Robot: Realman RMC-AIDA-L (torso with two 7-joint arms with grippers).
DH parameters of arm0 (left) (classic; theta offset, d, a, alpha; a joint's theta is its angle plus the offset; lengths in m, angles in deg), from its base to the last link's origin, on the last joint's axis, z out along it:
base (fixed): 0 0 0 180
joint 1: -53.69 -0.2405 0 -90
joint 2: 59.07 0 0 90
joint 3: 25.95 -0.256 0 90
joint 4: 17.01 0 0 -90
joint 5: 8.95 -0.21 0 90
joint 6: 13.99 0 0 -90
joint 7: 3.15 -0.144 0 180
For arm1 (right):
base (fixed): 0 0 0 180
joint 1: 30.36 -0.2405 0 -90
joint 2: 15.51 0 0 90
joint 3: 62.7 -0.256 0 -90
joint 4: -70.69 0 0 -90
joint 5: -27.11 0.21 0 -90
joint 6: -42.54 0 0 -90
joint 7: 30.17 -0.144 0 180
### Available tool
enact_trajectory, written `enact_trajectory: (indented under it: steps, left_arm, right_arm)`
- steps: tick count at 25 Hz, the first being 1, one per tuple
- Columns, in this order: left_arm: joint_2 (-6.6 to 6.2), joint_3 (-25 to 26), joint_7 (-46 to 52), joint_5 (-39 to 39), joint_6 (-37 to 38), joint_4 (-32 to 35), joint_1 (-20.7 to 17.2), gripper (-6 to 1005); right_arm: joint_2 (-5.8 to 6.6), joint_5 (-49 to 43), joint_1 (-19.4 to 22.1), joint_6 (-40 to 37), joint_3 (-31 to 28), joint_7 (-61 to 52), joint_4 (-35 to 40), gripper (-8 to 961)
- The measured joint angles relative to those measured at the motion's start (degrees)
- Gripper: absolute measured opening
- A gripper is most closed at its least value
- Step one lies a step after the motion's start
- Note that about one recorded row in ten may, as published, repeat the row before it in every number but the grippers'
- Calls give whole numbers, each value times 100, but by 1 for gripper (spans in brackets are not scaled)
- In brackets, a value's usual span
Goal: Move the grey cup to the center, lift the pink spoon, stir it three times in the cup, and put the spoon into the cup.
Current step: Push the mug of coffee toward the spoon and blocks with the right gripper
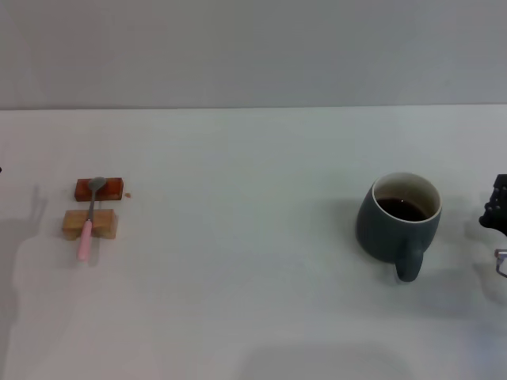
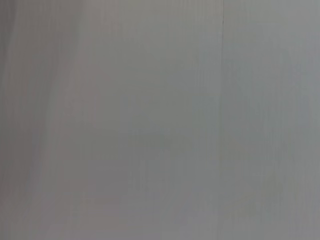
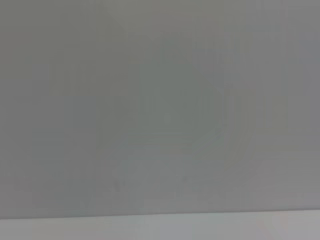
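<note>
A white tabletop (image 1: 238, 317) fills most of the head view, seen from above and in front. Nearest on it, toward the robot's right, stands the grey cup (image 1: 394, 229), a rounded dark slate mug, upright, with a pale rim and white inside. Dark liquid sits in it. Its loop handle (image 1: 409, 267) points toward the robot.

Just to the right of the cup, at the picture's edge, a dark piece of the right end effector (image 1: 497, 226) shows, apart from the cup and not touching it. Too little of it is visible to tell whether it is released or clenched.

Well apart from the cup, far across the tabletop on the robot's left, lies the pink spoon (image 1: 89, 220). Its pale pink handle rests over a tan block (image 1: 90, 225), with the handle's end pointing toward the robot. Its grey metal bowl rests on a reddish-brown block (image 1: 100, 189) just beyond the tan one. The two blocks lie close together, side by side.

The left end effector is not seen in any view. Beyond the tabletop's far edge rises a plain grey wall (image 1: 253, 47). Both wrist views show only blank grey surface.
</note>
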Motion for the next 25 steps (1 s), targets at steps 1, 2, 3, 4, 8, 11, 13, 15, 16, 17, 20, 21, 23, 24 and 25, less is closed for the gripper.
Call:
enact_trajectory:
  steps: [1, 2, 3, 4, 8, 11, 13, 15, 16, 17, 20, 21, 23, 24, 25]
  left_arm:
    - [0, 0, 0, 0, 0, 0, 1, 846]
    - [0, 0, 0, 0, 2, 0, 2, 846]
    - [0, 0, 0, 0, 4, 0, 3, 846]
    - [0, 0, 0, 0, 4, 0, 3, 846]
    - [-3, 0, 0, 10, 10, 0, -3, 845]
    - [-7, 2, 0, 27, 10, 0, -17, 845]
    - [-8, 3, 0, 29, 10, 0, -19, 845]
    - [-9, 3, 0, 38, 10, 0, -21, 845]
    - [-9, 3, 0, 38, 10, 0, -21, 845]
    - [-9, 2, 0, 40, 6, 0, -21, 845]
    - [-9, 0, 0, 45, -10, 0, -3, 845]
    - [-9, 0, 0, 45, -10, 0, -3, 844]
    - [-9, 0, 0, 39, -11, 0, 3, 844]
    - [-8, 0, 0, 35, -12, 0, 5, 844]
    - [-4, 0, 0, 32, -14, 0, 8, 844]
  right_arm:
    - [0, -1, -7, 1, 31, -2, -10, -1]
    - [0, -2, -12, 1, 50, -1, -17, -1]
    - [0, -2, -15, 1, 64, 0, -23, -1]
    - [0, -2, -15, 1, 64, 0, -23, -1]
    - [2, -2, -19, 1, 72, -6, -17, -2]
    - [5, -2, 0, 1, 65, -27, -1, -2]
    - [6, -2, 3, 1, 67, -27, -1, -2]
    - [7, -2, 4, 1, 75, -27, 1, -2]
    - [7, -2, 4, 1, 75, -27, 1, -2]
    - [8, -2, 5, 1, 76, -28, 1, -2]
    - [9, -2, 3, 1, 77, -30, 2, -2]
    - [9, -2, 3, 1, 77, -30, 2, -2]
    - [9, -2, 2, 1, 77, -30, 2, -2]
    - [10, -2, 1, 0, 77, -31, 1, -2]
    - [10, -2, -3, 0, 77, -32, -3, -2]
